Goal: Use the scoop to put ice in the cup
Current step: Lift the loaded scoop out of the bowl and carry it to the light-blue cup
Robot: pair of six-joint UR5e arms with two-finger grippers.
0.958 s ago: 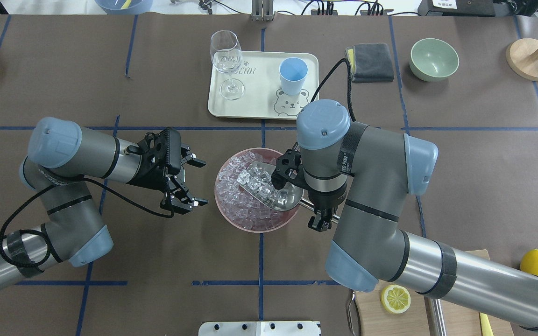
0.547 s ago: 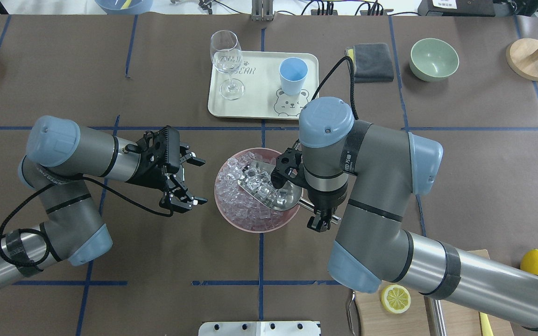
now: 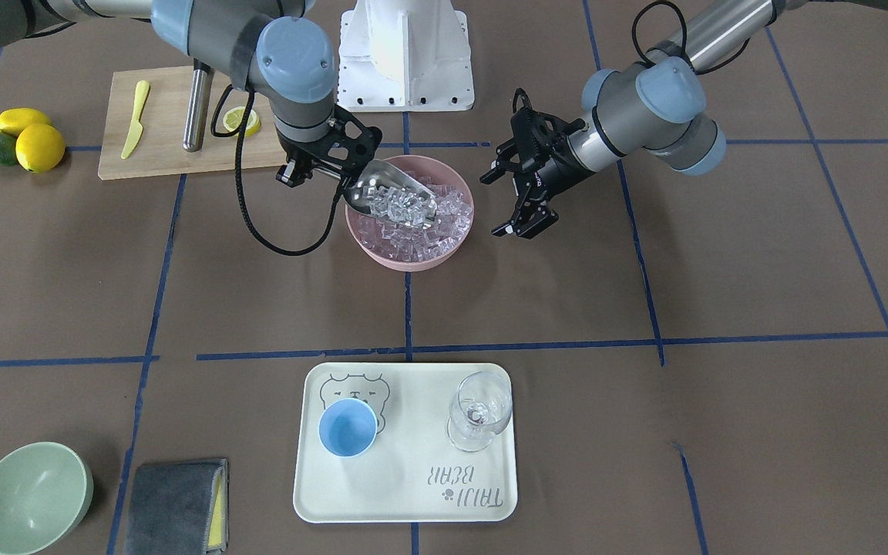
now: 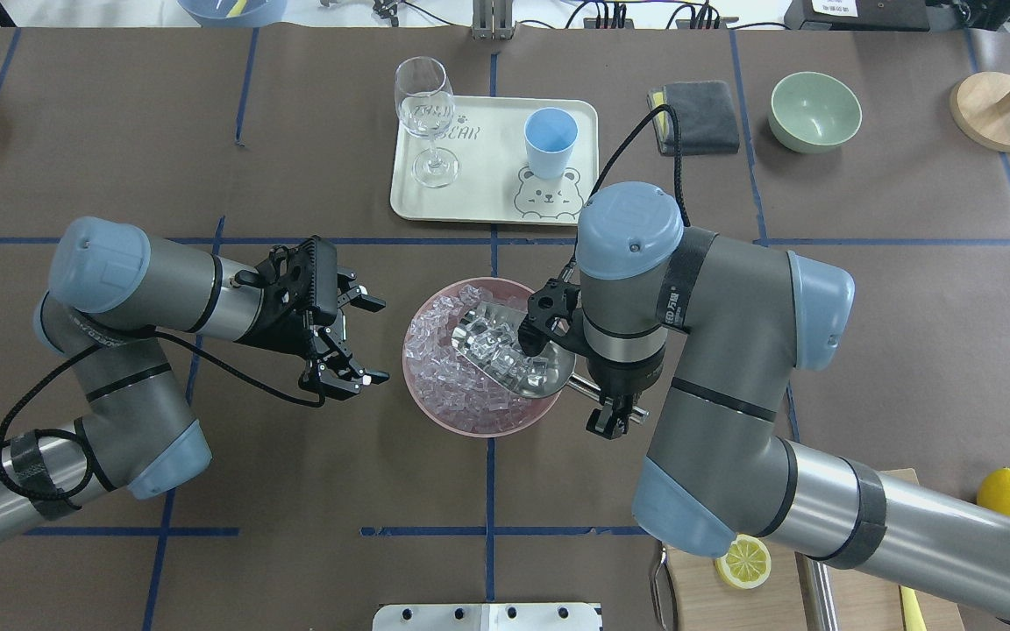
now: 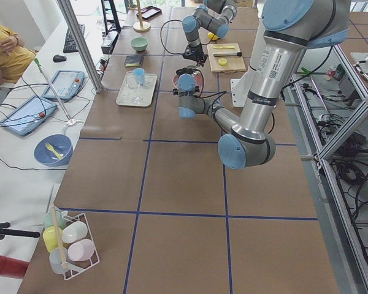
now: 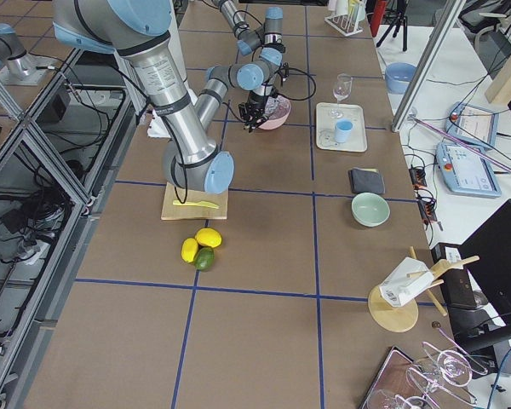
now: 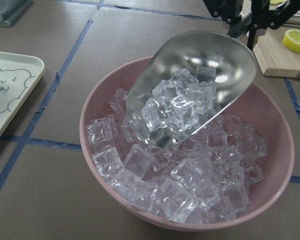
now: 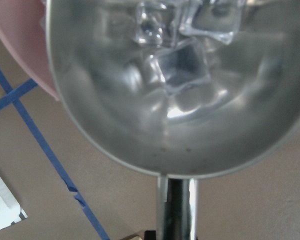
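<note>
Right claw [image 4: 610, 419]: pinching the thin handle of the scoop [image 4: 514, 355], at the edge of the pink bowl [image 4: 461, 427] nearest the robot's right arm.
Left claw [image 4: 369, 342]: spread wide, holding nothing, above the desk [image 4: 295, 526] just beside the pink bowl on its other side; not touching the bowl.
Scoop: over the pink bowl, tilted, mouth lower than the handle end. The left wrist view shows the trough heaped with cubes. Cannot tell whether its front lip rests on the pile below.
Ice [image 7: 177, 105]: one batch sits in the scoop's trough; the rest fills the pink bowl nearly to the rim. The right wrist view shows a few cubes against the shiny metal, blurred.
Cup [image 4: 551, 140]: upright on the cream tray [image 4: 487, 188], beside the printed bear, well apart from the bowl and the scoop.
Wine glass [image 4: 424, 109]: upright on the same tray, at the end opposite the cup.
Pink bowl: near the middle of the desk, between the two claws, on the robot's side of the tray.
Green bowl [image 4: 815, 110]: on the desk beyond the right arm, with a folded grey cloth [image 4: 693, 116] between it and the tray.
Cutting board [image 3: 182, 123]: near the right arm's base, carrying a lemon half [image 3: 240, 119].
</note>
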